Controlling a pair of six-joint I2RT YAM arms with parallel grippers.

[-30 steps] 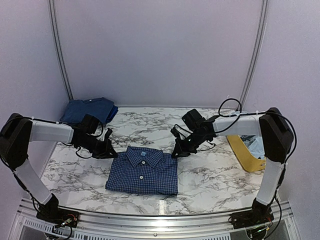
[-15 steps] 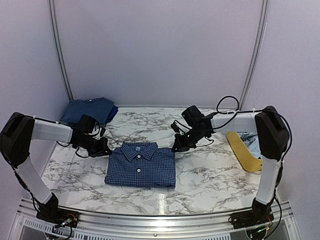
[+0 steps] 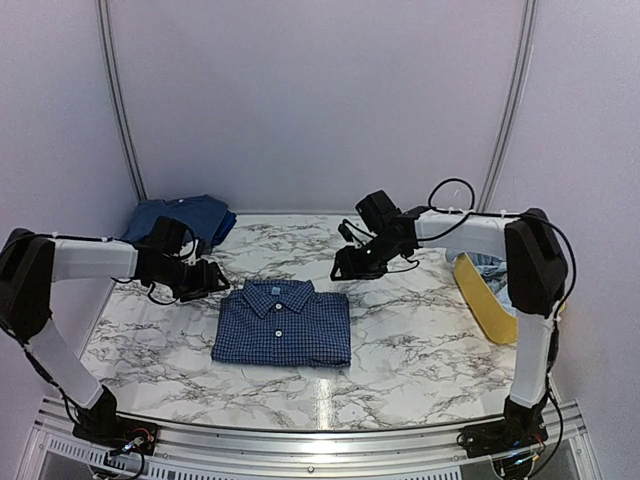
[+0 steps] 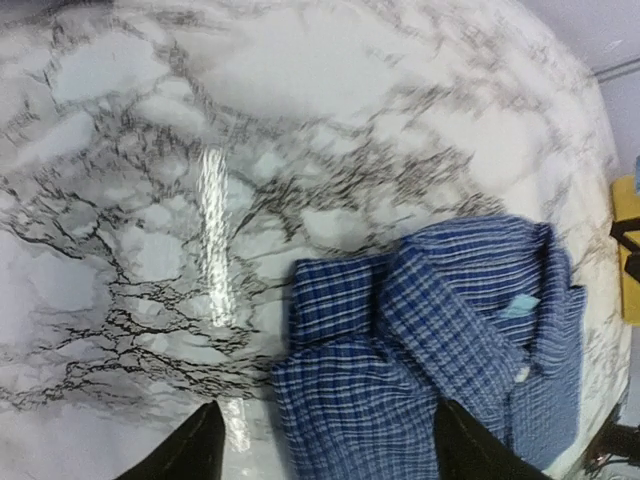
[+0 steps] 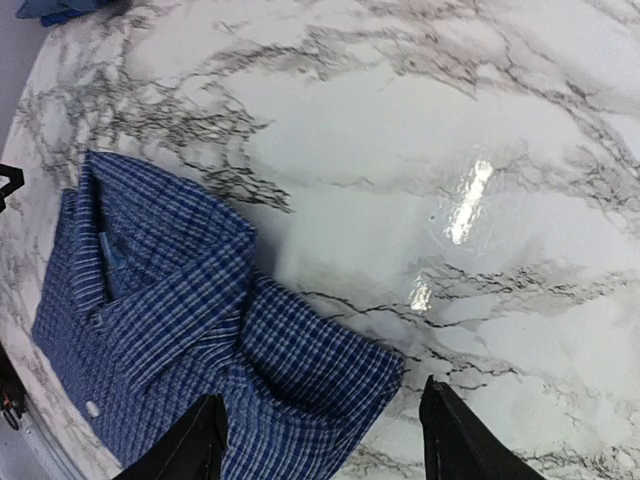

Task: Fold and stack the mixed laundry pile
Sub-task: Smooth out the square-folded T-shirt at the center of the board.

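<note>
1. In the top view, the folded navy small-check button-up shirt (image 3: 282, 322) lay flat on the white marble-patterned desk (image 3: 420, 350). It sat between the left end effector (image 3: 212, 277) and the right end effector (image 3: 343, 268), nearer the arm bases than either.
2. That view showed the stack of folded blue garments (image 3: 180, 220) just behind the left end effector. It also showed the yellow plastic tub (image 3: 485, 300), well apart on the right end effector's outer side.
3. The left wrist view gave detail too small to read from overhead. The jaws stood wide apart with nothing held, and the shirt's collar corner lay just ahead of the gap.
4. The right wrist view showed the same on its side, with jaws spread and gripping nothing and the shirt's opposite shoulder just ahead.
</note>
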